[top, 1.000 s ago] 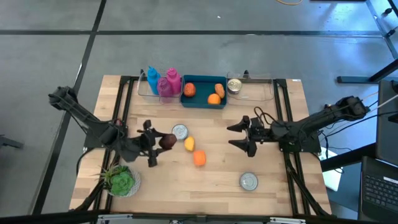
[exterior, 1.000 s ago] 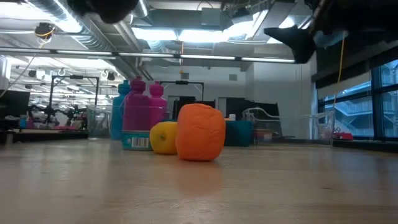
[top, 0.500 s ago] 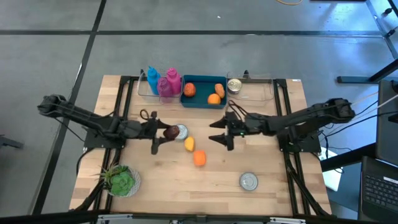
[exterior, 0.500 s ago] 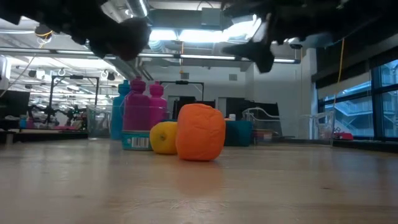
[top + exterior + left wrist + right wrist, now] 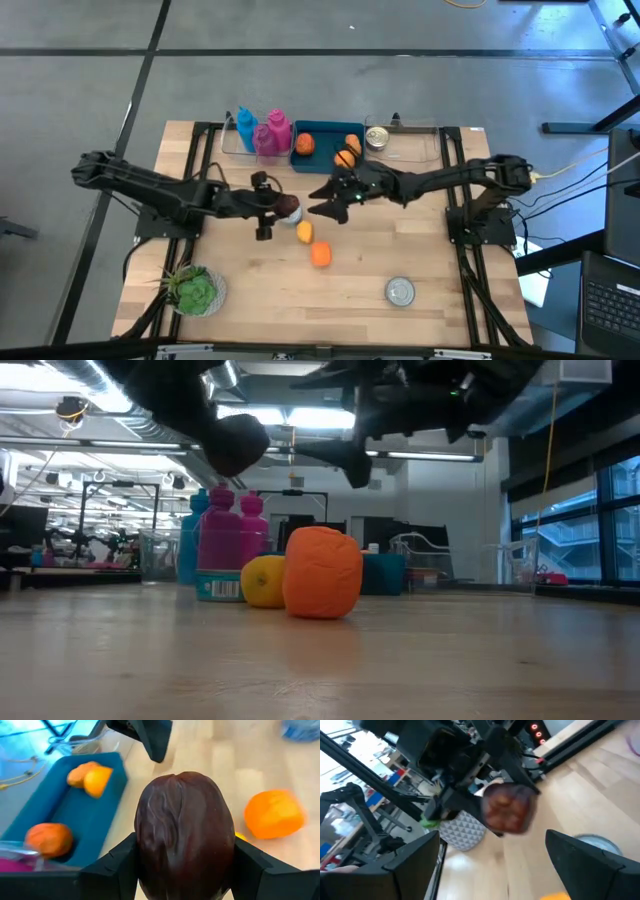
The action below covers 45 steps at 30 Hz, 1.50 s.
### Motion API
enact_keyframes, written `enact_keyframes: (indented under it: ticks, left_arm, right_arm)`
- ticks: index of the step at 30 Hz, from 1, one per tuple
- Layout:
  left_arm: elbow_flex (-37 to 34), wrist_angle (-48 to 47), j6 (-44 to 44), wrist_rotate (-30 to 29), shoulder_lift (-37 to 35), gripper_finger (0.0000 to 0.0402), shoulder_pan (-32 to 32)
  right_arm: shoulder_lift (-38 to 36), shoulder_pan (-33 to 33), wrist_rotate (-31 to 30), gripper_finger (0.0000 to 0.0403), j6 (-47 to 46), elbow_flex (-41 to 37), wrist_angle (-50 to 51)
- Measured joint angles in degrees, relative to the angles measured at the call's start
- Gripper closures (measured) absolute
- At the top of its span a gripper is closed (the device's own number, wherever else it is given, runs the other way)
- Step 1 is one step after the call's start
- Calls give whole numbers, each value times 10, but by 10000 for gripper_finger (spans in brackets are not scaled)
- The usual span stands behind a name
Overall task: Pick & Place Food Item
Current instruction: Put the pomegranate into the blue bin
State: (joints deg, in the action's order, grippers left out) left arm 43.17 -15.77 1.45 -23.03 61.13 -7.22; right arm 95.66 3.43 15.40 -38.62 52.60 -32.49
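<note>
High view had my left tool (image 5: 275,208) clamped on the dark red fruit (image 5: 287,207), carried up off the worktop (image 5: 400,255) and now just short of the blue bin (image 5: 328,166). A second earlier it was slightly lower left near the tin, so I'd covered only a little ground since. My right tool (image 5: 333,199) had swung in from the right side too, fingers spread wide and empty, nearly nose to nose with the left one. Left wrist view showed the fruit squeezed between both fingers (image 5: 116,865). I figured handing the fruit to my right tool came next, though that crowding looked risky.
</note>
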Motion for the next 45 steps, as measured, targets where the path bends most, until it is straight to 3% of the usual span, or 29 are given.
enact_keyframes:
  ticks: [10,15,24,39,45]
  left_arm:
    - [138,-133,-52,-60,59,191,12]
    - [181,-148,-84,-61,86,191,45]
    - [225,-153,-139,-51,146,191,95]
    - [269,-146,-172,-41,177,191,100]
    - [269,-146,-172,-39,176,191,99]
  right_arm:
    - [17,48,11,41,0,22,3]
    - [17,59,11,41,2,22,-17]
    - [17,70,20,41,15,22,-45]
    - [17,76,38,42,31,22,-42]
    - [17,76,37,85,37,22,-40]
